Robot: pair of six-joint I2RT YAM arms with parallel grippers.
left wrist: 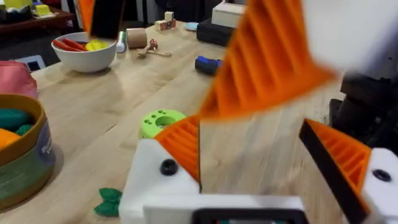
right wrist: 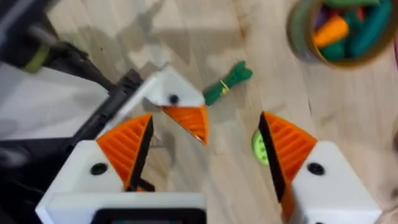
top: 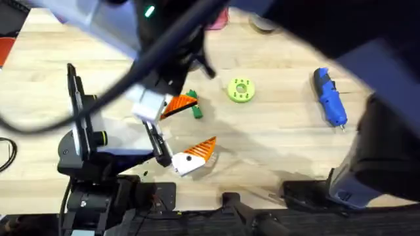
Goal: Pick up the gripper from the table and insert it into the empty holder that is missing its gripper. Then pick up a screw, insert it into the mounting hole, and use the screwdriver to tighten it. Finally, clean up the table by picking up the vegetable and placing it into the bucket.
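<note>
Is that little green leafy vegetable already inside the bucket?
No, the vegetable lies on the bare wooden table, well apart from the bucket with its toys.

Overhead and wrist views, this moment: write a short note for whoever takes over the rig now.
Left end effector: open, holding nothing, low over the table, facing the lime disc.
Right end effector: open and empty, above the table.
Screwdriver: lies untouched on the table's right side.
Vegetable: on the table, outside the bucket.
I cannot tell whether the loose orange finger is inserted; check that first.
To do: insert the screw, tighten it, put the vegetable in the bucket.
</note>
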